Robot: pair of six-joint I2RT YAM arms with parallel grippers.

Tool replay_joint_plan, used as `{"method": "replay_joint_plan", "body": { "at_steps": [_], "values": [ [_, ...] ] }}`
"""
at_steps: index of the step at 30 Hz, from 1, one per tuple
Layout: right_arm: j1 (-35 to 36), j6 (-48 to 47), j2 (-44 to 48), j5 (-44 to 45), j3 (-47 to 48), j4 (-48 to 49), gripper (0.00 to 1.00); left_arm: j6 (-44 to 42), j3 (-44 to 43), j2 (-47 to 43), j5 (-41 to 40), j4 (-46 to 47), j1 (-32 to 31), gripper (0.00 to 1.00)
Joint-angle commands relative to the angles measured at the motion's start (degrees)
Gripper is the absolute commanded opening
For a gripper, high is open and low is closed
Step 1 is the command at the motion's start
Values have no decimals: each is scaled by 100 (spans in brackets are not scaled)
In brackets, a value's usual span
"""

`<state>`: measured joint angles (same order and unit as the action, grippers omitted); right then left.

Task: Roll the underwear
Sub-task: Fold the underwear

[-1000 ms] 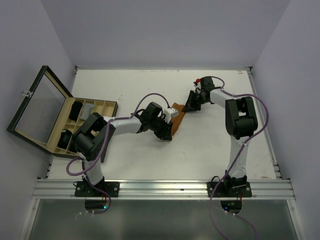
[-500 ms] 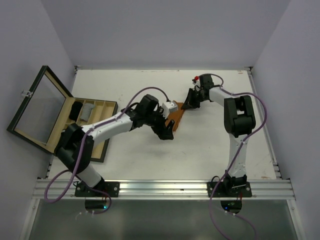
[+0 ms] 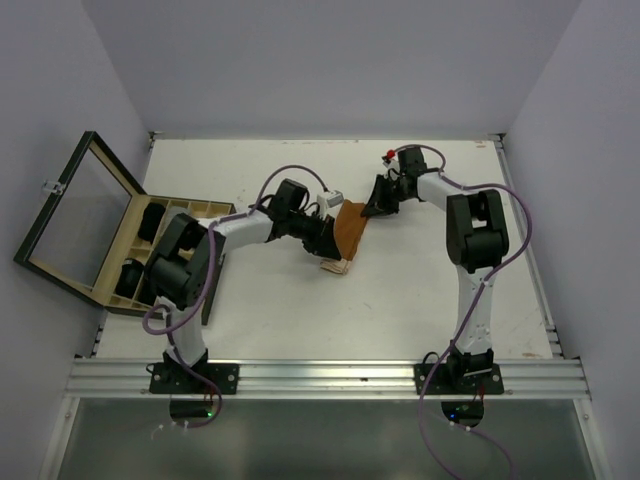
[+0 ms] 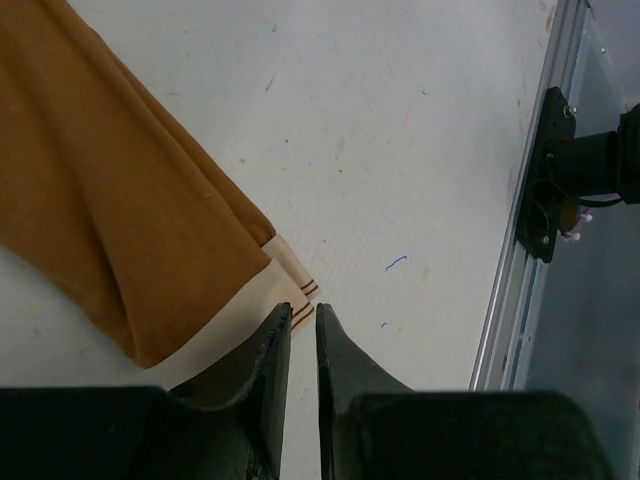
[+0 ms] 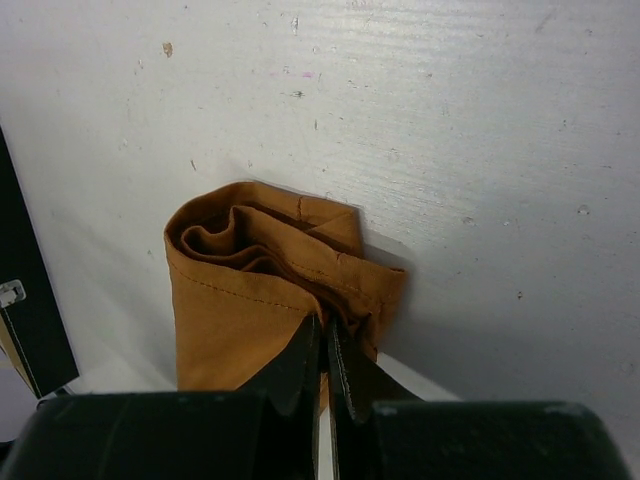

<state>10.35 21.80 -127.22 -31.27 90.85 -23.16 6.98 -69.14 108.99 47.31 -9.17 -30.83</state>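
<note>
The orange-brown underwear (image 3: pixel 350 228) lies folded into a narrow strip at mid table, its cream waistband (image 3: pixel 336 266) at the near end. My right gripper (image 3: pixel 378 204) is shut on the bunched far end of the cloth (image 5: pixel 250 290), its jaws pinching a fold (image 5: pixel 325 325). My left gripper (image 3: pixel 326 245) hovers beside the strip. In the left wrist view its jaws (image 4: pixel 303 312) stand almost together with nothing between them, their tips just short of the waistband (image 4: pixel 270 285). Black garments (image 3: pixel 150 220) and a grey one (image 3: pixel 178 215) lie in the wooden box.
The compartmented wooden box (image 3: pixel 205 210) stands at the left edge with its glass lid (image 3: pixel 75 215) open outward. The metal rail (image 3: pixel 330 378) with both arm bases runs along the near edge. Walls close the table on three sides.
My left gripper has drawn back up from the near end of the strip, leaving the waistband uncovered. More of the cloth now shows. My right gripper has stayed at the far end.
</note>
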Motion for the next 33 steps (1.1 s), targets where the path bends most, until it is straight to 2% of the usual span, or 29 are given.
{"method": "replay_joint_plan", "body": {
  "at_steps": [1, 4, 7, 8, 9, 14, 17, 19, 20, 22, 23, 25, 30, 31, 33],
  "values": [
    [-33, -264, -277, 446, 47, -92, 4, 584, 234, 121, 631, 1232, -116, 17],
    [-33, -247, -295, 420, 12, -84, 4, 918, 454, 481, 455, 1654, -116, 12],
    [-33, -220, -251, 358, -32, -66, 9, 1129, 499, 903, 227, 1840, -116, 6],
    [-33, -212, -216, 341, -41, -66, 17, 1208, 507, 1000, 165, 1831, -108, 1],
    [-33, -211, -163, 341, -32, -66, 22, 1244, 499, 1097, 138, 1822, -108, 0],
    [-120, -212, 590, 402, 73, 21, 55, 1358, 674, 1274, -125, 1866, -72, 0],
    [-165, -115, 1030, 263, 100, 153, 59, 1358, 736, 1230, -231, 1892, -81, 0],
    [-165, 156, 1234, -79, -49, 441, 53, 1367, 736, 1230, -266, 1857, -72, 0],
    [-156, 332, 1409, -412, -302, 618, 36, 1376, 736, 1230, -266, 1857, -64, 0],
    [-156, 1016, 1559, -651, -619, 1274, 24, 1411, 736, 1256, -284, 1840, -37, 0],
    [-139, 1271, 1595, -809, -960, 1557, 13, 1420, 727, 1256, -266, 1857, -28, 0],
    [-138, 2010, 1586, -1179, -1252, 2162, 6, 1420, 727, 1265, -257, 1848, -20, 0],
    [63, 3389, 1384, -1558, -2245, 3456, 4, 1420, 762, 1265, -240, 1883, 24, 0],
    [159, 3549, 1323, -1567, -2386, 3919, 4, 1429, 762, 1265, -222, 1884, 42, 0],
    [300, 3795, 1200, -1602, -2589, 4204, 4, 1411, 727, 1300, -196, 1858, 51, 0]
  ]
}}
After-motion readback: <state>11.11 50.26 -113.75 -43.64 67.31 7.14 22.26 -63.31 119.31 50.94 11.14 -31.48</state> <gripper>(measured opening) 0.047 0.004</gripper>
